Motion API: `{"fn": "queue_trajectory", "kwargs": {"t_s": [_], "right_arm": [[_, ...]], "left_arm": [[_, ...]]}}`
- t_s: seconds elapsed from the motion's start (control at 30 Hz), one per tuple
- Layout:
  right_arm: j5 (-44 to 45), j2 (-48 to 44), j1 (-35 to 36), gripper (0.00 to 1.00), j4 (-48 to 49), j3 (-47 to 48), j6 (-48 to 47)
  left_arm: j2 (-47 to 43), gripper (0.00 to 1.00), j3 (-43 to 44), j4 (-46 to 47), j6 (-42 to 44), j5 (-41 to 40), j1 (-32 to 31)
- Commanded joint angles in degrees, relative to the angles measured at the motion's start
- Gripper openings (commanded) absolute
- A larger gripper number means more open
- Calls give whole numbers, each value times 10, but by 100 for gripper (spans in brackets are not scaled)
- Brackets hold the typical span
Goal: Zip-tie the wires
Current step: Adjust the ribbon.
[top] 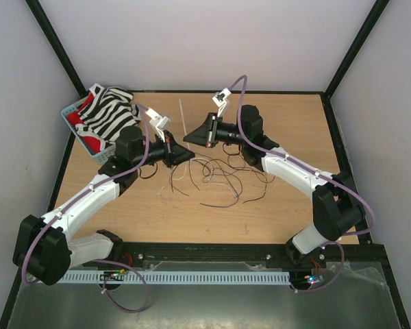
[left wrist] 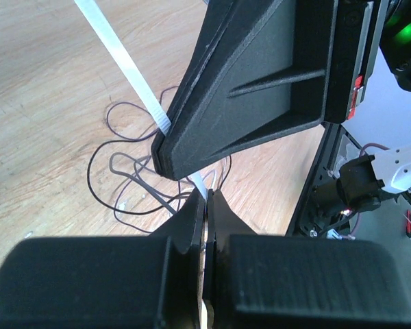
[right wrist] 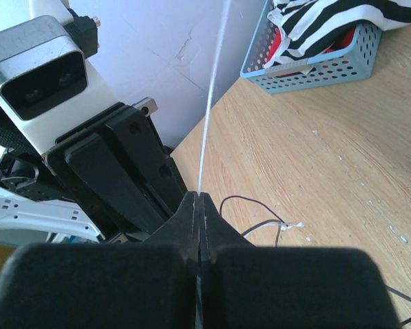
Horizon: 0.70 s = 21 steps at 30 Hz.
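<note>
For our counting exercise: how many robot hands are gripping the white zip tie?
2. The left hand pinches the zip tie low down; the right hand clamps it further up, above the wires. Neither is hidden.

The right gripper [right wrist: 198, 198] pinches a zip tie [right wrist: 211, 110] rising toward twelve o'clock. A basket [right wrist: 315, 68] sits at one o'clock, wires [right wrist: 260, 205] at four.

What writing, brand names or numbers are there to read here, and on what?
None readable.
The red tag on the right gripper is too blurred to tell if it bears text.
The blue basket, striped cloth and zip tie show no lettering.
</note>
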Motion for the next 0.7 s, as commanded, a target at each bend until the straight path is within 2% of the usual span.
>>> {"fn": "queue_trajectory", "kwargs": {"t_s": [0.0,0.67], "right_arm": [[27,3,-8,0,14,46,-23],[37,0,-24,0,-17,80,-45]], "left_arm": [[7,0,-5,-3,-6,27,-17],[23,0,-34,13,-15,19,-33]]}}
